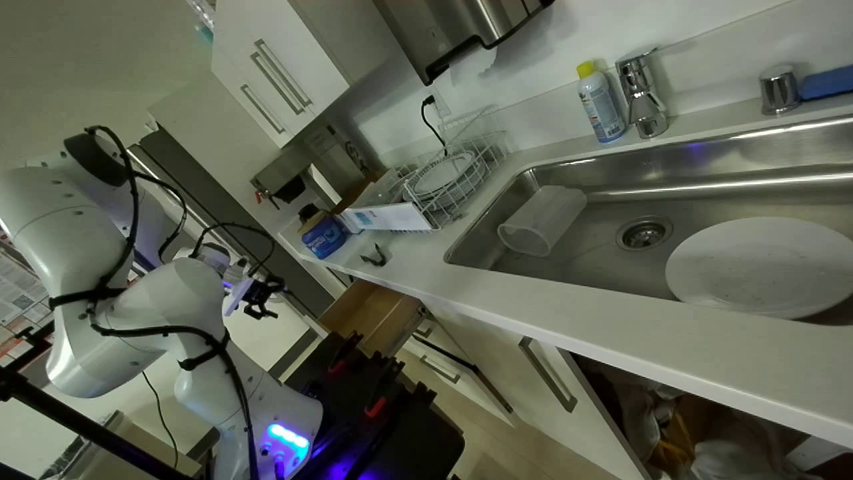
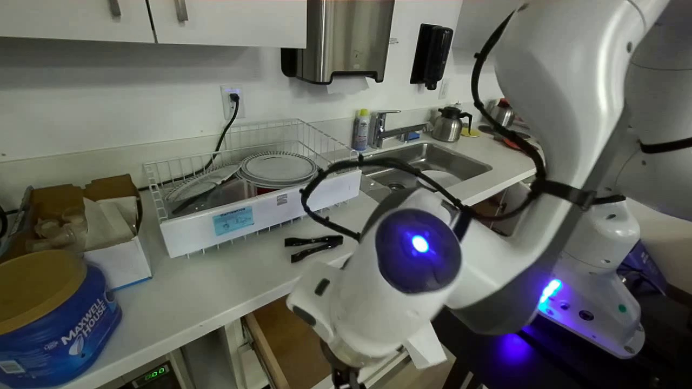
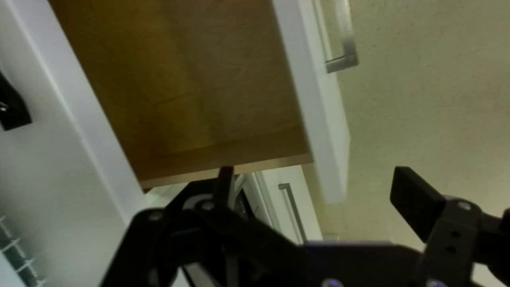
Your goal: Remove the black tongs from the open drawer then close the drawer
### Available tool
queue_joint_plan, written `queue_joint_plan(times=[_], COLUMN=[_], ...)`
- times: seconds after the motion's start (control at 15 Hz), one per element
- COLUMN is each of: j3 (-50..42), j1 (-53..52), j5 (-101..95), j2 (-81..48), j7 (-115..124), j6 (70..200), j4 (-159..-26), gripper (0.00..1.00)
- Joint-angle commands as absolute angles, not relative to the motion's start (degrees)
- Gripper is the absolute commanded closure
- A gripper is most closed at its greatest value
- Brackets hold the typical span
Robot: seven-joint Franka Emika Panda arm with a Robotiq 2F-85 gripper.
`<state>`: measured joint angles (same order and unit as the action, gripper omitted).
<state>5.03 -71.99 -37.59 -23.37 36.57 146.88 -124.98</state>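
The black tongs (image 2: 311,241) lie spread on the white counter in front of the dish rack, and they also show in an exterior view (image 1: 376,261). A black piece at the left edge of the wrist view, likely the tongs (image 3: 12,105), lies on the counter. The drawer (image 1: 365,308) is open below the counter edge; its wooden inside also shows in an exterior view (image 2: 294,337) and looks bare in the wrist view (image 3: 191,91). Its bar handle (image 3: 347,46) is on the white front. My gripper (image 3: 314,173) is open and empty, above and beside the drawer's end.
A wire dish rack (image 2: 232,232) with plates, a blue coffee tub (image 2: 54,324) and a cardboard box (image 2: 119,262) stand on the counter. A steel sink (image 1: 586,273) holds a plate and a clear container. A cupboard door (image 1: 526,373) under the sink stands ajar.
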Motion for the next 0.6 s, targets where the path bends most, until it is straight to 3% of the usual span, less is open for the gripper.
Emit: queue_joint_plan(times=[0.0, 0.53], j3=[7.9, 8.9], j1=[-76.1, -79.0], j5=[-38.8, -36.8], j2=[-27.2, -32.1], j7=[36.2, 27.4], j6=[142.1, 144.1], j4=[-122.8, -124.1], gripper=[0.00, 0.00])
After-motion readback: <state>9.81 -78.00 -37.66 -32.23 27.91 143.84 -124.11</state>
